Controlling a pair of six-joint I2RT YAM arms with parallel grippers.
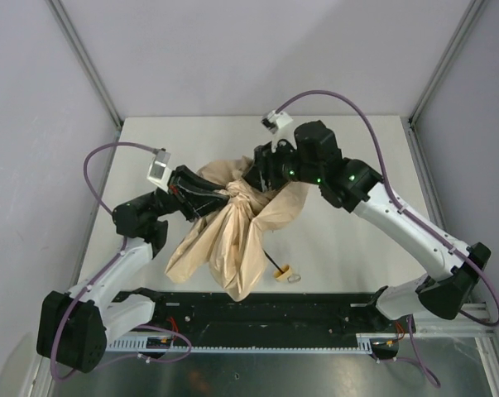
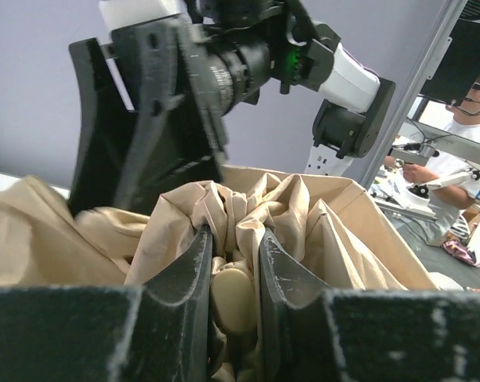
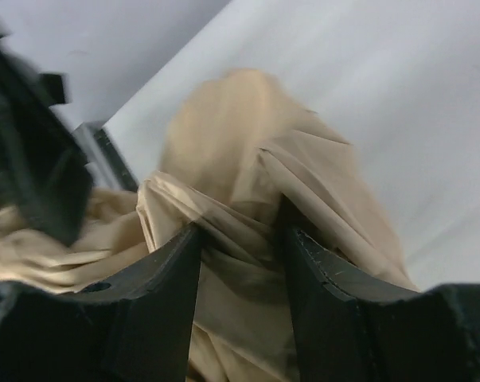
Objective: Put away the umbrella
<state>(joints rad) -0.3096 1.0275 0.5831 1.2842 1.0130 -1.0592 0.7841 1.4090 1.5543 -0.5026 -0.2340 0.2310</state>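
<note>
The umbrella [image 1: 232, 227] is held crumpled above the middle of the table, its tan canopy bunched. Its thin black shaft runs down to the pale knob handle [image 1: 285, 272] near the front edge. My left gripper [image 1: 224, 197] is shut on the gathered top of the canopy; in the left wrist view [image 2: 234, 239] its jaws pinch fabric folds and a pale rounded cap [image 2: 233, 294]. My right gripper [image 1: 261, 178] presses in from the right; in the right wrist view [image 3: 241, 239] its jaws straddle a thick fold of canopy [image 3: 247, 263].
A black rail [image 1: 257, 310] runs along the table's near edge, just below the handle. Grey walls enclose the white table [image 1: 357, 165] at the back and sides. A person sits at a bench far right in the left wrist view [image 2: 470, 103].
</note>
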